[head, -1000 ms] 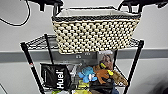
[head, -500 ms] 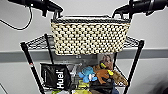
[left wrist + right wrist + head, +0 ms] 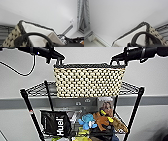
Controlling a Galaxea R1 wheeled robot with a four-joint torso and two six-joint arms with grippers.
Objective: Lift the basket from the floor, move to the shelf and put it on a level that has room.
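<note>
Because the basket (image 3: 89, 80) must settle level on the shelf's (image 3: 135, 110) top level (image 3: 128, 88), each end is held by a loop handle: left gripper (image 3: 59, 60) at ten o'clock, right gripper (image 3: 119, 59) at two; whether their jaws clamp I cannot tell, and the basket's base looks at the wire grid

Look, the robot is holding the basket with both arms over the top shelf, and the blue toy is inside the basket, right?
Not quite. The blue toy is not in the basket; the head view shows it on the tier below, beside a brown toy. The rest is right: the left gripper and right gripper are at the basket's ends over the top level.
</note>
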